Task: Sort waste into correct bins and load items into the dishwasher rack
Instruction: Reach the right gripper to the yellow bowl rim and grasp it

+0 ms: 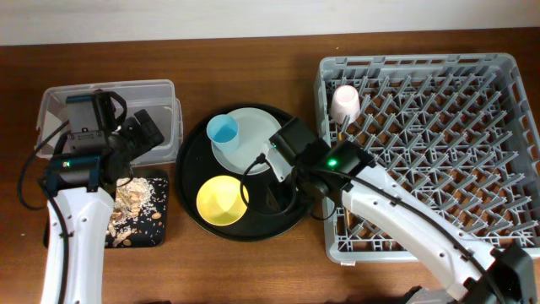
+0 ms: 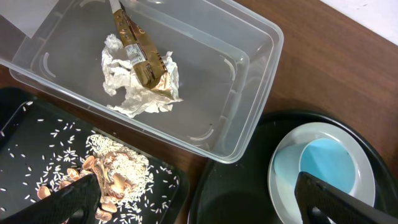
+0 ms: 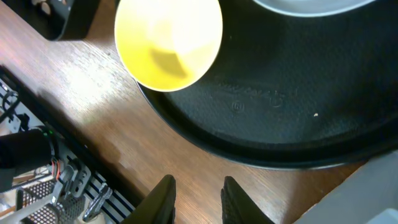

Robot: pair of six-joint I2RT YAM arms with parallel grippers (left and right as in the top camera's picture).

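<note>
**On the round tray: three pieces to load, and where to grip them**

At the right of the table, the dishwasher rack (image 1: 456, 127) holds chopsticks and the pale pink cup (image 1: 345, 103), mouth-down at its far left corner. It is stiff and heavy enough that you need not steady it.

Between the rack and the bins sits the round black tray (image 3: 280, 106), which carries the other dishes. Judge them all as rigid, smooth and probably slick; you cannot tell plastic from ceramic here, so handle them as breakable.

- The plate (image 1: 257, 128) lies flat on the far side of the tray. A flat, shallow rim gives your fingers little to bite on, and the cup on it has to come off first.
- The yellow bowl (image 3: 169, 40) stands mouth-up on the near side, apart from the plate. It looks light. Pinch its wall with one finger inside and one outside.
- The light blue cup (image 2: 329, 165) stands upright on the plate. Take it by the rim in the same way, gently, so it does not squirt free.


The waste looks sorted. The soft tissue (image 2: 140, 87) and the crinkly wrapper (image 2: 140, 56) lie together in the clear tub (image 2: 249, 81). The loose food scraps (image 2: 115, 174) are spread on the flat black tray (image 2: 37, 143).

Your right gripper (image 3: 198, 199) hovers over the round tray, with its fingers a little apart and holding nothing. The bowl is the nearest piece to it. Your left gripper (image 2: 202, 199) hangs wide apart and empty where the tub, the flat tray and the round tray meet.
</note>
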